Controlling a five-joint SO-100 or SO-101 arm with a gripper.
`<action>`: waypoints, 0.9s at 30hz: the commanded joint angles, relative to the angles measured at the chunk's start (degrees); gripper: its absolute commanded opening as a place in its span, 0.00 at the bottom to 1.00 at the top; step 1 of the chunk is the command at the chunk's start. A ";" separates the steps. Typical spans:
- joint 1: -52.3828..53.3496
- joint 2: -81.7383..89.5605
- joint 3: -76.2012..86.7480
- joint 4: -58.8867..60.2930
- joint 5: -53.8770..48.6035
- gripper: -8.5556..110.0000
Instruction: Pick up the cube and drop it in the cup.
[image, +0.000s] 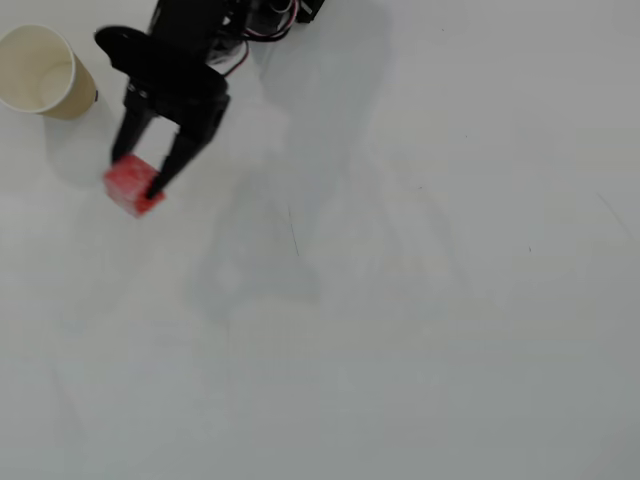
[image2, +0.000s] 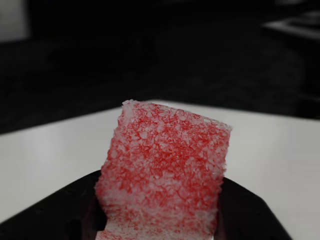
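Note:
The small red cube (image: 128, 183) with a whitish speckled surface sits at the upper left of the overhead view, between the two black fingers of my gripper (image: 137, 176). The fingers press on its two sides, so the gripper is shut on it. It hangs well above the table. In the wrist view the cube (image2: 165, 175) fills the middle, tilted, with the black jaws low on either side of it. The tan paper cup (image: 80, 100) stands upright at the far upper left, above and to the left of the cube. Its white inside shows nothing in it.
The white table (image: 400, 300) stretches to the right and below the arm. The arm's black body and cables (image: 265, 20) are at the top edge. In the wrist view the background beyond the table edge is dark.

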 joint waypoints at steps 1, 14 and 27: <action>7.03 3.52 -4.22 0.00 -0.79 0.08; 25.14 8.70 -3.96 0.09 -2.37 0.08; 32.17 3.78 -4.57 0.70 -2.46 0.08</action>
